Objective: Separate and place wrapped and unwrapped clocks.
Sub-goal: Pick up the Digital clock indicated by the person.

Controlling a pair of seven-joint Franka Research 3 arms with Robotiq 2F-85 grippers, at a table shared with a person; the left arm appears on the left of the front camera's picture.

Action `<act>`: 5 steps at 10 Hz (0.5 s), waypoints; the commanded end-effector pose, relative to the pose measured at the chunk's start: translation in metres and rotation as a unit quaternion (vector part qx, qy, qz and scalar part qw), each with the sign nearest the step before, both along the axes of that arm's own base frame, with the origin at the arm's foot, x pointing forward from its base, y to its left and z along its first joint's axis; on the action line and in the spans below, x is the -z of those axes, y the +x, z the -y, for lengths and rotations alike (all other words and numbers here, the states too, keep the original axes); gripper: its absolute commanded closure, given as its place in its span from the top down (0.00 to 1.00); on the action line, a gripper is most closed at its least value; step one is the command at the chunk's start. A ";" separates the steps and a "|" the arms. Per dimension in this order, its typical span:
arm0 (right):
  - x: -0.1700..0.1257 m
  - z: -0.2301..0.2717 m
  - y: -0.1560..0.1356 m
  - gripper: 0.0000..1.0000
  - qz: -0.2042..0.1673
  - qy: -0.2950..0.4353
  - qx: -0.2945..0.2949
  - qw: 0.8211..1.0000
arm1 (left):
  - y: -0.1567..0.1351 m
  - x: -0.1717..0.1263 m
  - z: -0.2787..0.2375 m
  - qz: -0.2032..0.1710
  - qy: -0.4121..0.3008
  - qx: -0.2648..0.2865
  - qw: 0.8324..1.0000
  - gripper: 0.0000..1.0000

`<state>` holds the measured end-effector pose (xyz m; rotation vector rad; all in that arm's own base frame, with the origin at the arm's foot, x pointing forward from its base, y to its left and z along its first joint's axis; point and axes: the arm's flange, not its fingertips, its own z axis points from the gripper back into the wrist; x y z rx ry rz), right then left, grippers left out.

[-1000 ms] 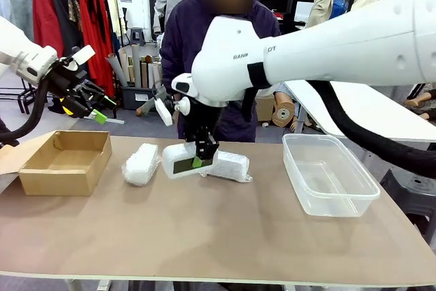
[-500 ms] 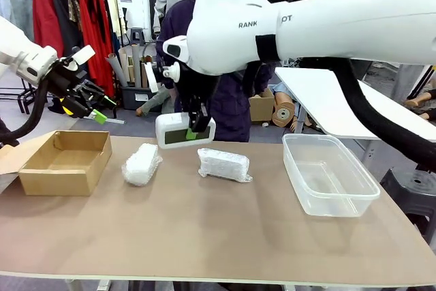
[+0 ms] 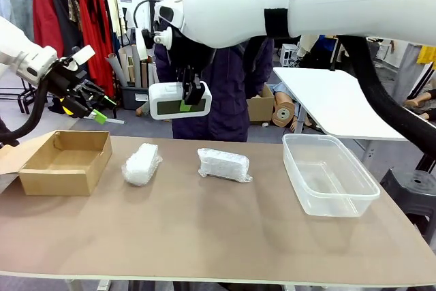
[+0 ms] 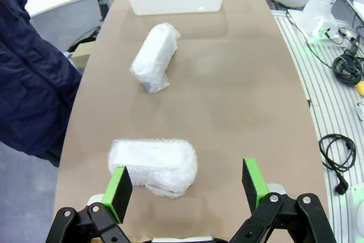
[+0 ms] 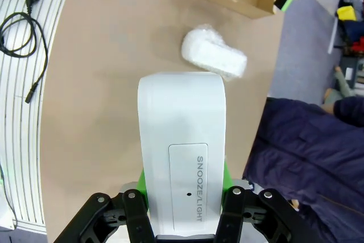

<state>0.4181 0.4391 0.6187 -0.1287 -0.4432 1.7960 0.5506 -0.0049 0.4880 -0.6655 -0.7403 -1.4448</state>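
**Right arm:** the right hand is clamped on the bare clock and holds it in the air, well above the table, with the screen facing the robot.

**Table:** both wrapped clocks lie apart on the table. One is nearer the cardboard box, the other nearer the clear tub.

**Left arm:** the left hand hangs beside the box, fingers spread, holding nothing.

**Step in hand (judged):** carrying the bare clock to its receptacle. Which receptacle cannot be determined.

**Next move:** transit over the receptacle, a controlled descent, and release clear of the wrapped pair.
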 end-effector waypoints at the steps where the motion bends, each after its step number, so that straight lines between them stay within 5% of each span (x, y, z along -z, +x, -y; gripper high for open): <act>1: -0.010 0.002 -0.001 0.00 0.007 0.002 0.024 1.000 | 0.000 -0.001 0.000 0.001 -0.002 0.001 1.000 1.00; 5: -0.005 0.001 0.000 0.00 0.003 0.003 0.004 1.000 | 0.000 -0.001 0.000 0.001 -0.002 0.001 1.000 1.00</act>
